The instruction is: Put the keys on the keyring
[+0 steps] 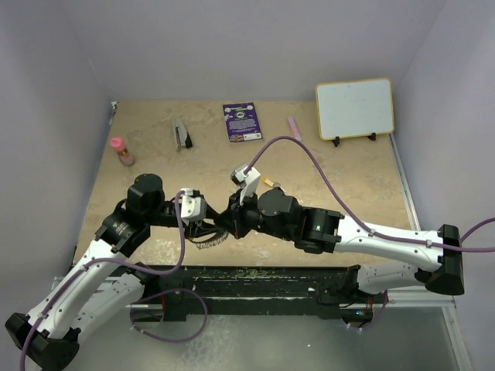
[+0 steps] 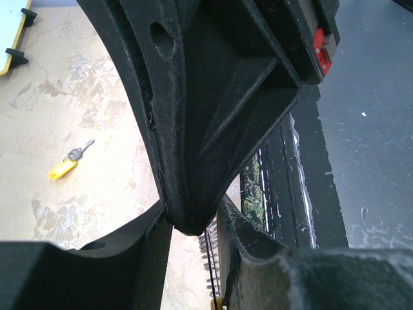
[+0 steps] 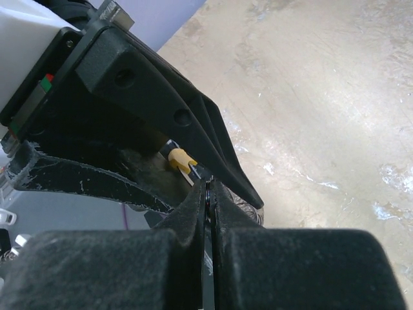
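Note:
My right gripper (image 3: 210, 194) is shut on a thin dark edge of the keyring (image 2: 216, 258), whose beaded loop hangs below the tips (image 1: 210, 241). My left gripper (image 2: 192, 218) straddles the right gripper's tip with its jaws narrowly apart, a gap still showing beside the ring. Close to both grippers is a key with a yellow head (image 3: 179, 158); its head also peeks between the left fingers (image 2: 219, 303). Whether it sits on the ring I cannot tell. Another yellow-headed key (image 2: 64, 165) lies loose on the table (image 1: 269, 182), beyond the right wrist.
At the back stand a small whiteboard (image 1: 354, 108), a purple card (image 1: 242, 121), a pink tube (image 1: 295, 125) and a grey-and-black tool (image 1: 182, 133). A pink bottle (image 1: 120, 151) stands at the left edge. A dark rail (image 1: 255, 274) runs along the near edge.

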{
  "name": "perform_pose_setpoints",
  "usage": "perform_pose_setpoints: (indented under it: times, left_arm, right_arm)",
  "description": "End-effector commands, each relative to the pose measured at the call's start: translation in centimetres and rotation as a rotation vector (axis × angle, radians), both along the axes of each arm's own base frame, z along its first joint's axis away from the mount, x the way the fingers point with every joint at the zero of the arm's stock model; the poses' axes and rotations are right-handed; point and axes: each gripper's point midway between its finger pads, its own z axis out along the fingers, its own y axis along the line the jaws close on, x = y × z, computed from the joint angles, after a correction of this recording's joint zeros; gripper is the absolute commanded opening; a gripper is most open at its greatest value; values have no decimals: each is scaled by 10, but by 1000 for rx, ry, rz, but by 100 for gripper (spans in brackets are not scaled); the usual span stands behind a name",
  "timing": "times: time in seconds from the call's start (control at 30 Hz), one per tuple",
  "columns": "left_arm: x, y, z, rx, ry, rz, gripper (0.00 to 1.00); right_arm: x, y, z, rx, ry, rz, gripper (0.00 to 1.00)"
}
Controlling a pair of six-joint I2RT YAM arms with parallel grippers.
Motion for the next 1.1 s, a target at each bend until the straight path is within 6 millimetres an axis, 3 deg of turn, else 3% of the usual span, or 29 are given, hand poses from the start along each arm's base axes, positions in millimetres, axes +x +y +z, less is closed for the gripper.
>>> perform_pose_setpoints:
  times: [0.0, 0.2, 0.4, 0.53, 0.6, 0.73, 0.93, 1.03, 1.07]
  left_arm:
    - [-5, -1, 9, -20, -50, -34, 38]
    - [-7, 1, 10, -22, -56, -38, 39]
    - [-9, -1, 15, -44, -59, -55, 32]
    - [-9, -4, 26, -70, -60, -60, 42]
    - [-13, -4, 28, -77, -50, -79, 43]
    - [-17, -3, 26, -73, -34, -92, 30]
    - [-16, -2, 24, -71, -31, -70, 19]
    - [-14, -2, 22, -67, -30, -60, 19]
    - [-14, -2, 22, -67, -30, -56, 18]
  right_arm:
    - [-4, 0, 38, 124, -38, 12, 0]
    - [-7, -6, 45, 172, -67, 21, 0]
    - [-15, -1, 46, 187, -80, 71, 0]
    - [-17, 5, 41, 170, -84, 86, 0]
    - [-18, 7, 43, 176, -90, 93, 0]
    - [-20, 6, 47, 186, -101, 97, 0]
    - [-23, 0, 49, 196, -105, 99, 0]
    - [-24, -4, 58, 226, -113, 97, 0]
    - [-24, -5, 48, 211, -107, 95, 0]
